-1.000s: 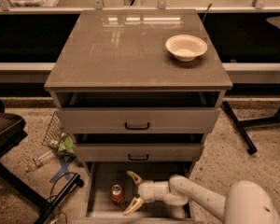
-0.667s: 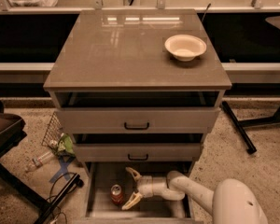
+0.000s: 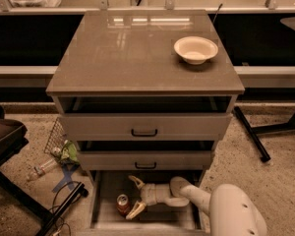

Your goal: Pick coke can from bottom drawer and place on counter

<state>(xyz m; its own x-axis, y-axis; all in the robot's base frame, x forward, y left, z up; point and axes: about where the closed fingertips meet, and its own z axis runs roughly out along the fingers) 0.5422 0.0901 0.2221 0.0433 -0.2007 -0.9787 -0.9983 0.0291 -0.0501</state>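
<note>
Red coke can (image 3: pixel 122 204) unmoved, end effector (image 3: pixel 130 197) in bottom drawer (image 3: pixel 106 190), edged closer

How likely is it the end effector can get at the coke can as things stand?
Probably yes. The end effector sits inside the open bottom drawer, fingers spread, with the upright coke can right at their tips. Nothing visible lies between them, and the drawers above don't cover the can.

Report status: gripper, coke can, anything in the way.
Gripper open, inside bottom drawer, right beside coke can. Can upright on drawer floor, ungripped. Bowl on counter, right side.
</note>
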